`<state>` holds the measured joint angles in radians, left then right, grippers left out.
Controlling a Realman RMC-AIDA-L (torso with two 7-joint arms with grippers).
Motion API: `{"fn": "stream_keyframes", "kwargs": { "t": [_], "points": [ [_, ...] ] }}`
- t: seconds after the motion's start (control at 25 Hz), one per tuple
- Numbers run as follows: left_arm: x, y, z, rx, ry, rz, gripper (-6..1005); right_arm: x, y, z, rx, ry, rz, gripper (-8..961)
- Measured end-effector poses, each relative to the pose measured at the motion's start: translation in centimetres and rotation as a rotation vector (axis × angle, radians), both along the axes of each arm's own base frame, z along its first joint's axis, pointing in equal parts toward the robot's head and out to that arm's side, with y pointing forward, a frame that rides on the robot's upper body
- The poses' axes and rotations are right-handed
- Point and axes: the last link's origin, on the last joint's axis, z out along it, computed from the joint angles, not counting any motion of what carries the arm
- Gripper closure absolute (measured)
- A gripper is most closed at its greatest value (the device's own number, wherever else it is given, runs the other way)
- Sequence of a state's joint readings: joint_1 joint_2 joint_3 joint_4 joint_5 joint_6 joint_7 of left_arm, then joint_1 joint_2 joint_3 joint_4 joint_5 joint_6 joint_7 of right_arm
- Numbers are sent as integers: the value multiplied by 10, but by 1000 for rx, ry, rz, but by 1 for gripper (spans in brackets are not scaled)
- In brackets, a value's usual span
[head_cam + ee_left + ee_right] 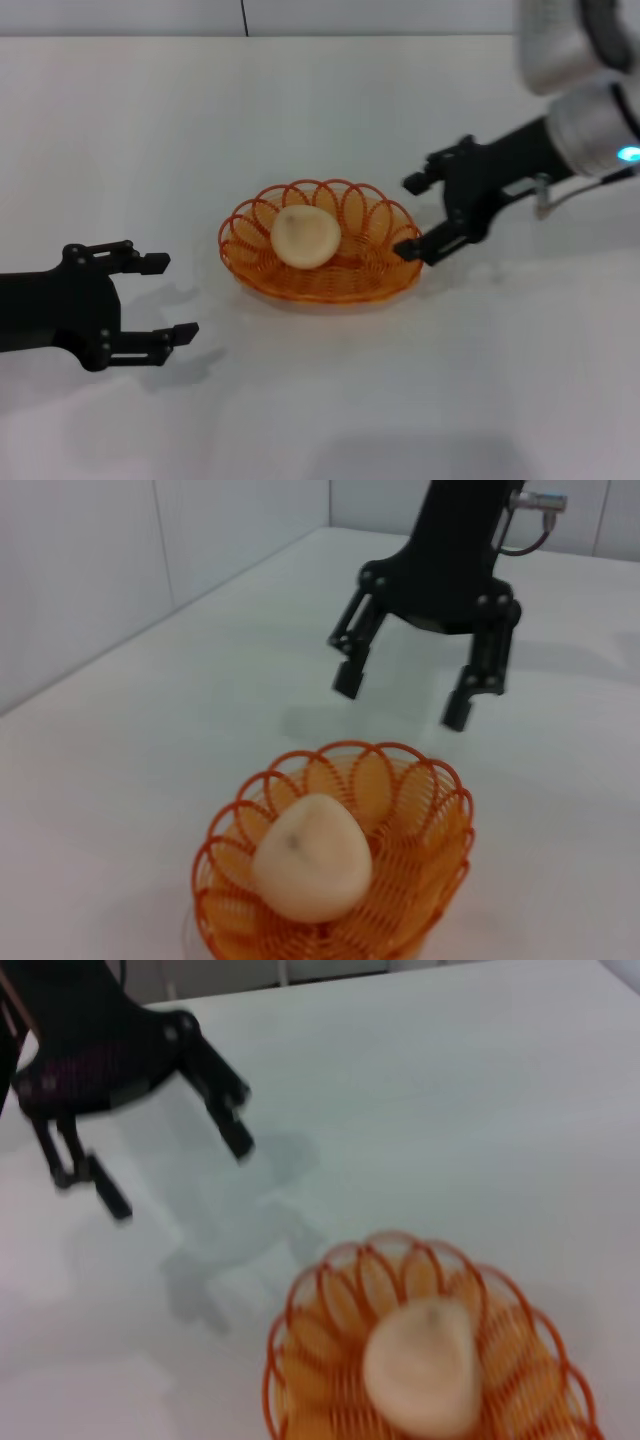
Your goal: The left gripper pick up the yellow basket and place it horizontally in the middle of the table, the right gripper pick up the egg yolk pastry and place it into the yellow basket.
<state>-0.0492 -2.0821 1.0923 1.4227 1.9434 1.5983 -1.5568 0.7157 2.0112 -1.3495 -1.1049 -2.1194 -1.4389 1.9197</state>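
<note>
Yellow basket sits near the middle of the white tabletop, lying flat on its woven bottom with the long side running across the head view. Egg yolk pastry rests inside it, toward the robot's left half of the basket, pale dome up — nothing grips it.

Right tool hangs just beside the basket's right end, fingers spread wide apart and empty; its lower fingertip is above the looped rim, clear of it. In the left wrist view the same tool shows beyond the basket, above the tabletop with its shadow under it.

Left tool is off to the basket's left, well apart from it, low over the tabletop, fingers open and holding nothing. The right wrist view shows it beyond the basket and pastry.
</note>
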Motion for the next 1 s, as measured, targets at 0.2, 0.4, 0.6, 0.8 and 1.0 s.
{"fn": "stream_keyframes", "kwargs": {
  "t": [0.2,0.4,0.6,0.8,1.0],
  "points": [
    [-3,3,3,15,-9,7,183,39,-17,21,-10,50,7,81],
    [-1,7,2,-2,-22,-5,183,62,-28,35,-33,91,0,82],
    [2,9,2,-24,-53,-14,183,80,-38,42,-50,135,11,82],
    [3,13,4,-40,-84,-18,183,87,-43,51,-62,175,13,81],
    [5,15,4,-48,-98,-24,183,97,-44,60,-55,173,-6,81]
  ]
}}
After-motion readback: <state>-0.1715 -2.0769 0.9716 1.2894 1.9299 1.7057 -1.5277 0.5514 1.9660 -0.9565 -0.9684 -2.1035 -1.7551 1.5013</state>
